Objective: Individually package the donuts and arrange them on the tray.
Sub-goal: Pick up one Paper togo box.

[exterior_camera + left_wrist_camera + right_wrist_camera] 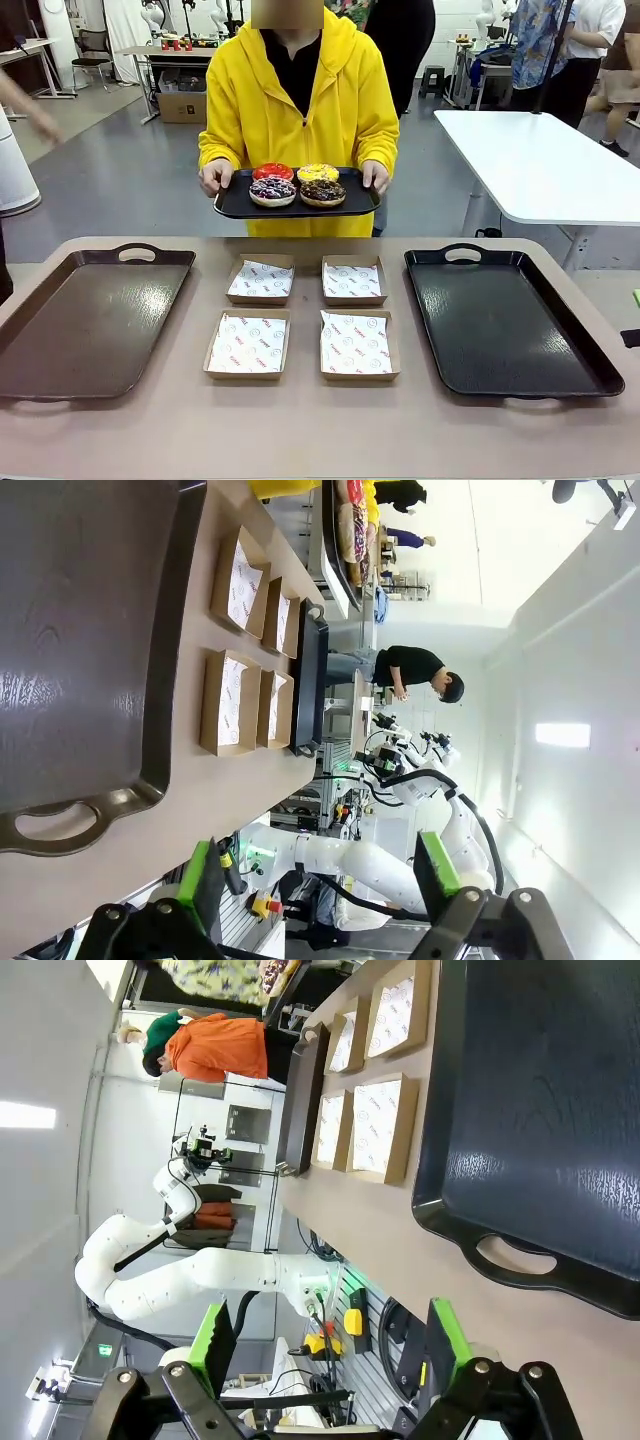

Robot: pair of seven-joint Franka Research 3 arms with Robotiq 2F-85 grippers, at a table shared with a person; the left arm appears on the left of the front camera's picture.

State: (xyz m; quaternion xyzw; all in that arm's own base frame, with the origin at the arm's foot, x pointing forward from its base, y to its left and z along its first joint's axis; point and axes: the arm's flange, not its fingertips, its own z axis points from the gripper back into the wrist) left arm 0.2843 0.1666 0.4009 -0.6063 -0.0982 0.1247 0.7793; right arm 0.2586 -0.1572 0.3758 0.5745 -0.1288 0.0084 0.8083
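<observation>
Four shallow cardboard boxes [261, 279] lined with printed white paper sit two by two at the middle of the table [300, 430], and everything else lies around that block. Beyond the boxes, past the far edge of the table, a person in a yellow hoodie holds a small black serving tray [297, 211] level, with one hand [215, 177] and the other hand [375, 176] at its ends. All four donuts lie on it, close together and off the table: the red donut [272, 172] and the yellow donut [318, 172] at the back, the dark chocolate donut [272, 190] with white-pink sprinkles and the chocolate-brown donut [323, 191] at the front. To the robot's left of the boxes lies a large brown tray [90, 320], to their right a large black tray [505, 320], both with handles. The left gripper [320, 875] hangs on the brown tray's side of the boxes, near that tray's handle, its green pads wide apart with nothing between them. The right gripper [330, 1338] hangs on the black tray's side, its fingers likewise spread and holding nothing.
</observation>
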